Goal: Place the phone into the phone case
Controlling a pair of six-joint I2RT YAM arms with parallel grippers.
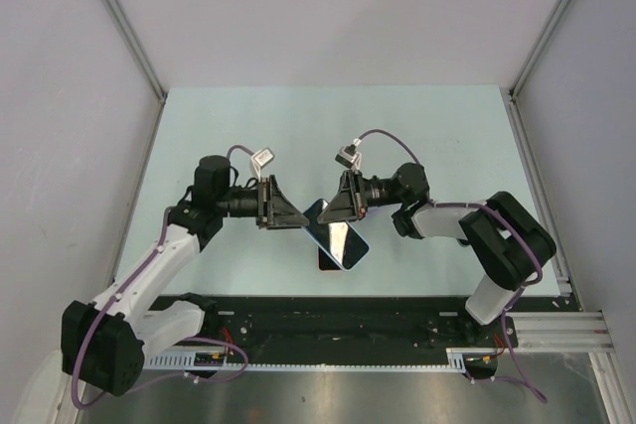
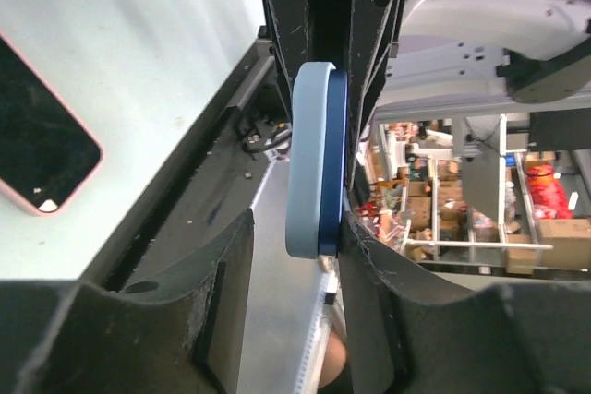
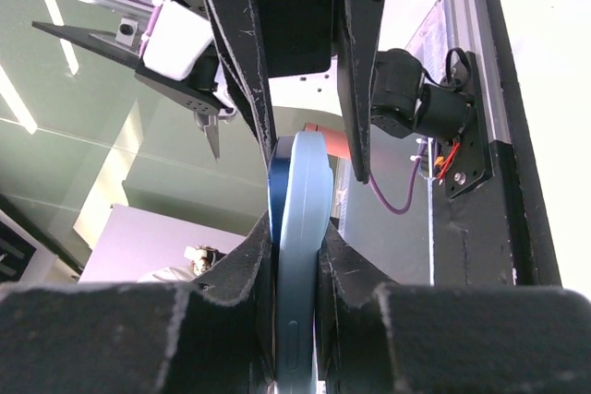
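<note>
Both arms meet over the middle of the desk (image 1: 298, 136), and the phone (image 1: 338, 242) hangs between them, tilted, clear of the surface. From above its dark glass faces up with a glare patch on it. The ends where the fingers reach it are covered by the black finger plates.

The right end effector (image 1: 333, 213) is clamped on the phone and the case (image 3: 305, 228) together. In its wrist view the two are seen edge-on, dark blue phone on the left, light blue case on the right, and a finger presses each side. The lower end runs out of the frame.

The left end effector (image 1: 296, 217) stands apart around the other end. In its wrist view one finger touches the dark blue side, while bare gap shows between the other finger and the light blue side. The two layers lie flush along the visible edge. Whether the phone is fully seated in the case cannot be told from edge-on views.

A second handset with a pink rim (image 2: 37, 136) lies flat on the desk, screen dark. The left wrist view cuts it off at the frame edge, and from above it is mostly covered by the held phone, with only a dark screen corner with a reddish edge showing.
</note>
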